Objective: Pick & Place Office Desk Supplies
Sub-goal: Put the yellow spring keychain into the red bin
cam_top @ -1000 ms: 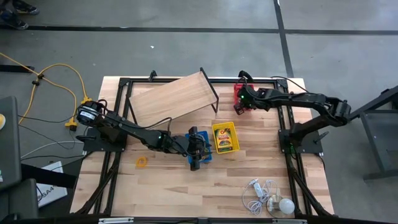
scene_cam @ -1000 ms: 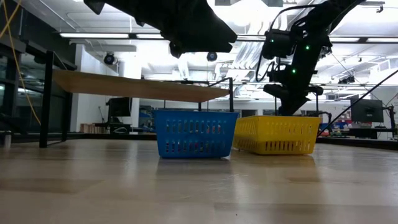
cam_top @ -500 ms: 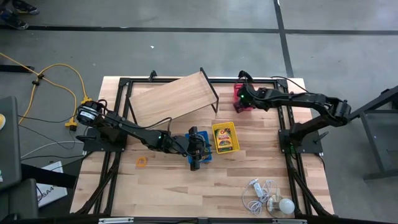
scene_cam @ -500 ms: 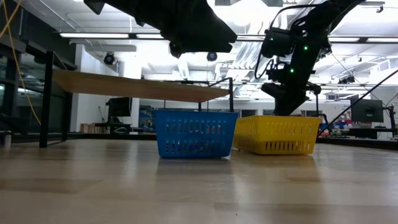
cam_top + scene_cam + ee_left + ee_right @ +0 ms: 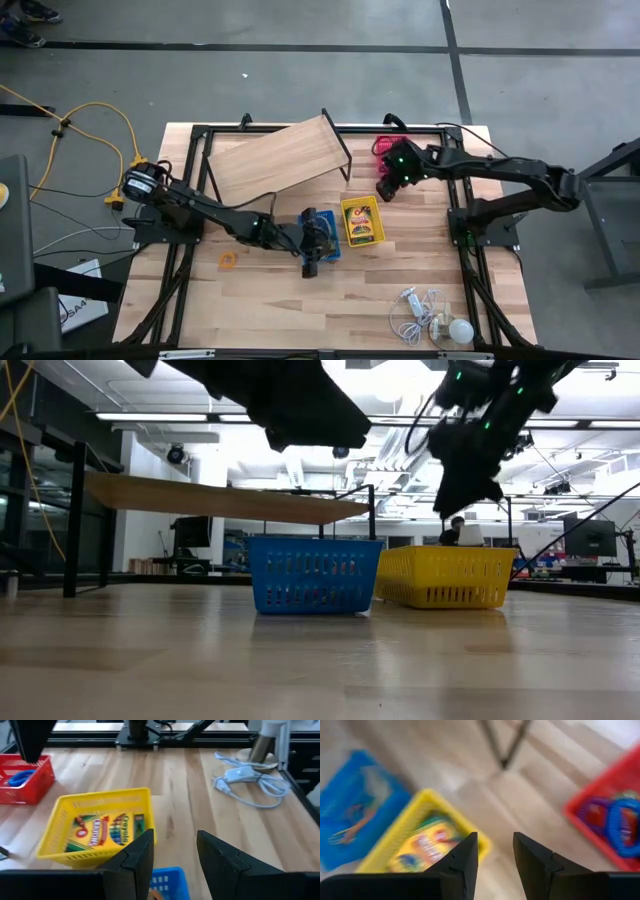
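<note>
Three small baskets stand on the wooden table. In the yellow basket (image 5: 361, 221) lies the crayon box (image 5: 106, 830). The blue basket (image 5: 313, 573) holds rubber bands, and my left gripper (image 5: 175, 852) hovers open just above it, pointing toward the yellow basket. The red basket (image 5: 607, 817) at the far side holds blue and purple rubber bands (image 5: 625, 822). My right gripper (image 5: 495, 852) hangs open in the air between the red and yellow baskets (image 5: 386, 187), slanting down, nothing between its fingers. An orange rubber band (image 5: 229, 260) lies loose on the table's left part.
A slanted wooden board (image 5: 279, 157) on black legs stands at the far left. A white bulb with its cord (image 5: 432, 318) lies near the front right edge. Black frame rails (image 5: 466, 250) run along both sides of the table.
My right gripper has risen out of the red basket and swung toward the near edge, toward the yellow basket, tipping as it went. My left arm has kept still over the blue basket.
</note>
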Motion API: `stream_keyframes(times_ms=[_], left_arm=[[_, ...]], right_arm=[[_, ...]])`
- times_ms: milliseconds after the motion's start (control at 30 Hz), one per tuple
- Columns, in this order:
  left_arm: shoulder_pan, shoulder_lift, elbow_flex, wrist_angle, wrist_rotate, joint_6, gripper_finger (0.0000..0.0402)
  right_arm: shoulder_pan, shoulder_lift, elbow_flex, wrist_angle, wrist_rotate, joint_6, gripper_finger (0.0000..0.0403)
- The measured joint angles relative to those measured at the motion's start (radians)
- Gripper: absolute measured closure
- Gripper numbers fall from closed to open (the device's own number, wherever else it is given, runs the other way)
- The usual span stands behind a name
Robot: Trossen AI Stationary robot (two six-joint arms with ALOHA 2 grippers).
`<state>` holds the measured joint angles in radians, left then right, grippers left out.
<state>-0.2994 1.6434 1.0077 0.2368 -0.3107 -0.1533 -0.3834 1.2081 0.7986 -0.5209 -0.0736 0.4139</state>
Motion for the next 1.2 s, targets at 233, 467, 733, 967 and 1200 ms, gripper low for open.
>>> stream_keyframes(times_ms=[233,467,733,967,1200], left_arm=[[-0.044,-0.012,0.0,-0.039,0.0,-0.086,0.0256],[-0.093,-0.015,0.0,-0.043,-0.003,-0.152,0.0256],[-0.176,-0.015,0.0,-0.042,-0.005,-0.163,0.0256],[-0.241,-0.015,0.0,-0.042,-0.005,-0.212,0.0256],[-0.262,-0.015,0.0,-0.041,-0.005,-0.214,0.0256]], right_arm=[[0.183,-0.089,0.0,0.055,-0.007,0.0,0.0292],[0.419,-0.073,0.0,0.195,0.0,0.015,0.0292],[0.739,0.004,-0.001,0.414,0.053,0.011,0.0293],[0.939,0.104,0.001,0.535,0.201,0.008,0.0293],[0.96,0.134,0.0,0.555,0.232,0.009,0.0293]])
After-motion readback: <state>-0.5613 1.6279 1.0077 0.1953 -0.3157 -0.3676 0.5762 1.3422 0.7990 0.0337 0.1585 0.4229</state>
